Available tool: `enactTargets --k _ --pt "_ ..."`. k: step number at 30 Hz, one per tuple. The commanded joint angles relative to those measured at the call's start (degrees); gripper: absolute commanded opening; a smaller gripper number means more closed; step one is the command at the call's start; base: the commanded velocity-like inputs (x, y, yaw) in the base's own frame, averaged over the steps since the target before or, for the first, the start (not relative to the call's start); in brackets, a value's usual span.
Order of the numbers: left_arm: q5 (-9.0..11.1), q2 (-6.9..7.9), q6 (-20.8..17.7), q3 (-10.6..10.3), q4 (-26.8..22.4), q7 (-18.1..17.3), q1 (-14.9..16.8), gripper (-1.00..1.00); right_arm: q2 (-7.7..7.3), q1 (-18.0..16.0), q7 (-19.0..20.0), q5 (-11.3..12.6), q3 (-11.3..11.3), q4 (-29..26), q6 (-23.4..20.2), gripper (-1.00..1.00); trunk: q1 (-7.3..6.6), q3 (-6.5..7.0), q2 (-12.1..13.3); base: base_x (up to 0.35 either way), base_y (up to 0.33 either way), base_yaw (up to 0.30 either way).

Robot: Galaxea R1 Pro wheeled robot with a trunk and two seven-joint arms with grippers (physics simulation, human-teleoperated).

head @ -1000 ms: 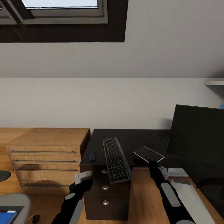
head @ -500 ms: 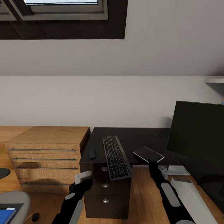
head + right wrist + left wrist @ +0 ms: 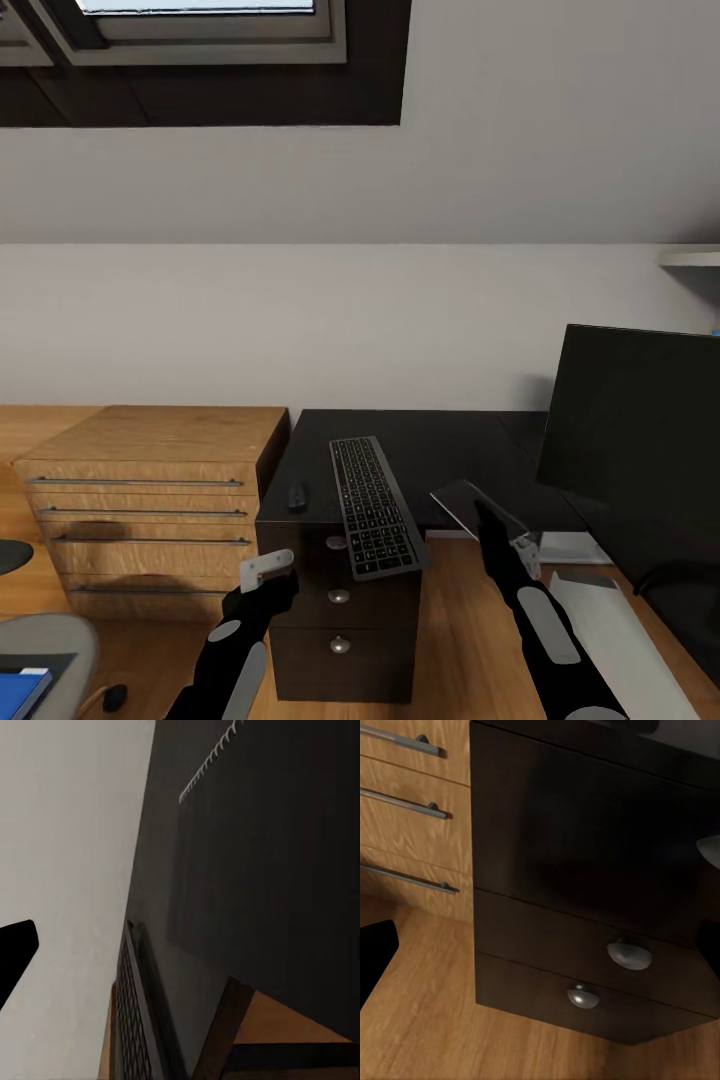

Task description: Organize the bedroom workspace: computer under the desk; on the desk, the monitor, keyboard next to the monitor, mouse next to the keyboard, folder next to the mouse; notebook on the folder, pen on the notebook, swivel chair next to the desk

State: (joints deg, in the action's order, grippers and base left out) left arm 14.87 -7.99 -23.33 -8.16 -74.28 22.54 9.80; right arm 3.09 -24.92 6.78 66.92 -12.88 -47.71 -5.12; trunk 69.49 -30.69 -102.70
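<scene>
Glossy black desk (image 3: 440, 445) against a white wall, light wooden drawer chest (image 3: 150, 490) just to its left; keyboard (image 3: 372, 505) lying on the desk top above the black drawer unit (image 3: 340, 620), near end jutting past the front edge; mouse (image 3: 297, 496) just left of the keyboard, near the desk's left edge; monitor (image 3: 635, 425) standing at the right end. Notebook (image 3: 470, 503) tilted, raised at the front edge of the desk between keyboard and monitor; right gripper (image 3: 498, 530) at its near edge, not pinching it, fingers wide apart. Left gripper (image 3: 268, 570) low before the drawer unit, holding nothing visible; opening cannot be told. Swivel chair (image 3: 40, 650) at lower left, blue folder (image 3: 22, 692) on its seat.
</scene>
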Motion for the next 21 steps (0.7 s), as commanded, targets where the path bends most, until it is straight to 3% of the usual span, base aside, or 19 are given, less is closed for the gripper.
enactTargets --k 1,11,21 --pt "0.6 0.04 -0.13 -0.1 -0.07 0.49 0.04 1.0 0.07 -0.04 0.25 0.49 -0.3 -0.02 -0.44 1.0 -0.01 -0.06 -0.03 0.0 0.0 0.0" --pt "0.46 0.1 -0.01 -0.1 -0.07 0.3 0.04 1.0 0.07 -0.04 0.26 0.49 -0.3 -0.02 -0.42 1.0 -0.01 -0.06 -0.03 -0.012 0.0 0.0" --pt "0.51 0.08 -0.08 -0.1 -0.07 0.23 0.04 1.0 -0.33 -0.04 0.18 0.49 -0.3 -0.02 -0.42 1.0 -0.01 -0.06 -0.03 -0.286 0.0 0.0"
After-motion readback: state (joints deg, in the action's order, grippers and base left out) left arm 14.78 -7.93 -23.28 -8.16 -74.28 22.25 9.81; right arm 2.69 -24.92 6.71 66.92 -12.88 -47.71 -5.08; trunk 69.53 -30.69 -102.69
